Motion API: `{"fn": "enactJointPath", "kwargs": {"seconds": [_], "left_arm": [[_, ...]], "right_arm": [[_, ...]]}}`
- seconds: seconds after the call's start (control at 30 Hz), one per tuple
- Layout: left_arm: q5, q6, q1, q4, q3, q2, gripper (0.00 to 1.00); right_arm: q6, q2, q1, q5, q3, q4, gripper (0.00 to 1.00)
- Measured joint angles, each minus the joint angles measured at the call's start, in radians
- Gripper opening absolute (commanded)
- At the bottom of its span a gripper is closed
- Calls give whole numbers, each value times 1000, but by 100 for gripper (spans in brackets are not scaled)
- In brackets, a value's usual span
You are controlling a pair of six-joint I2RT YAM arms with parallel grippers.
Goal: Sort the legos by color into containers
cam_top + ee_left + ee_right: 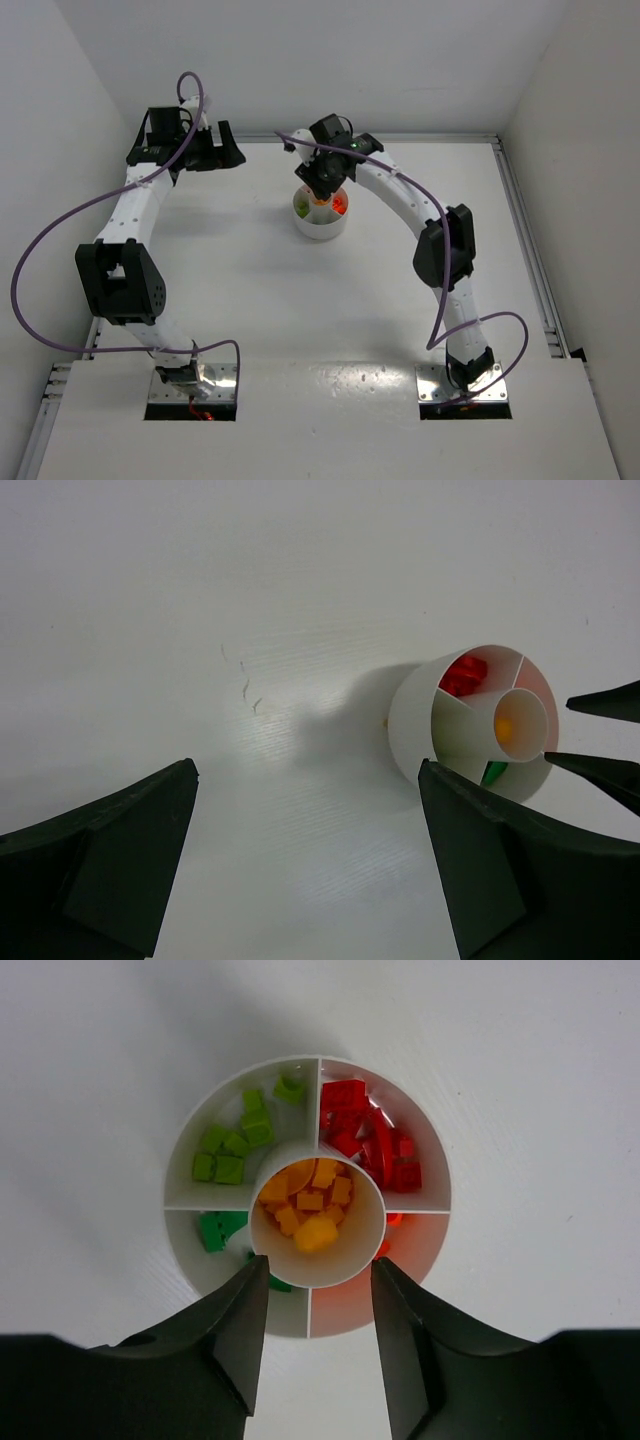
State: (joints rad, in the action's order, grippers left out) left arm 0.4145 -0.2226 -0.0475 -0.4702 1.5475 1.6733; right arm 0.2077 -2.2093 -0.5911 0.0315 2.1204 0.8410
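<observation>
Hovering above the white dish [408, 1095], your right hand [318, 1275] is partly open, empty; orange legos [312, 1210] sit in the central cup [372, 1230], red and green in wedges. Your left hand [307, 767] gapes empty too.

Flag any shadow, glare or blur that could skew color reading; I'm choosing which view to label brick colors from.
Top external: glare on the near table, dish tiny and half hidden by the right arm. Left wrist: soft shadow beside the dish, contents mostly hidden. Right wrist: even light, bricks sharp, best.
</observation>
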Motion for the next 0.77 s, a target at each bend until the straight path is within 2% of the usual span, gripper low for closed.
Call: {"fn": "enactJointPath", "kwargs": {"seconds": [0.13,0.37,0.53,0.67,0.77], "left_arm": [[-18,9,0,0,-1,0,99],[-40,29,0,6,-37,-5,99],[-83,67,2,10,-137,-76,99],[-120,106,2,24,-286,-193,99],[-143,128,2,31,-383,-262,99]], "right_arm": [[-8,2,1,0,5,-1,52],[-27,90,35,6,-47,-6,52],[-38,291,157,2,-247,-48,54],[-52,455,312,-6,-469,-104,54],[-64,517,389,-5,-610,-133,56]]}}
